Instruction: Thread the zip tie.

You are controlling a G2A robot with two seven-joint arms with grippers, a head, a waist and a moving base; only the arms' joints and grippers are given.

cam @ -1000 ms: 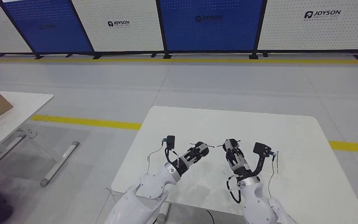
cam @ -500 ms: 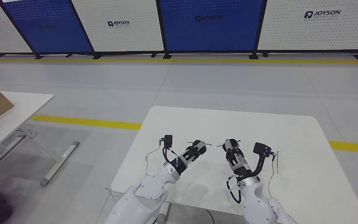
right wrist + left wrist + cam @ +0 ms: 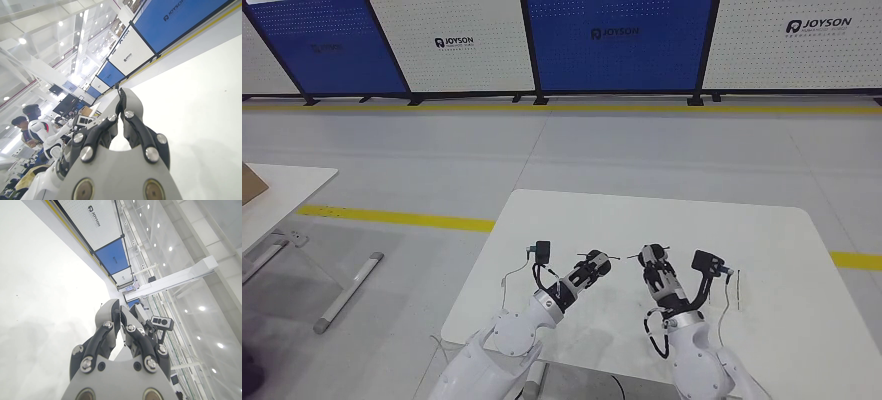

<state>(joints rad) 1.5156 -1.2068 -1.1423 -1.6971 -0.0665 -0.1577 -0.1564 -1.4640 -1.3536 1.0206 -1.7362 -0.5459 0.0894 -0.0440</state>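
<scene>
Black tie (right claw, upturned) — pinched.

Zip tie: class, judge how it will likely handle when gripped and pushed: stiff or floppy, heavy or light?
The zip tie is a thin black strip, so probably bendy, apt to buckle if pushed endwise. Its tip stands straight past the right tool, suggesting some springiness. So slim, it is likely light.

Left gripper, right gripper: light grey shells, black ribbed pads, black link bars, silver round screws. Arms above table white, black wrists, black cable by right wrist.
</scene>
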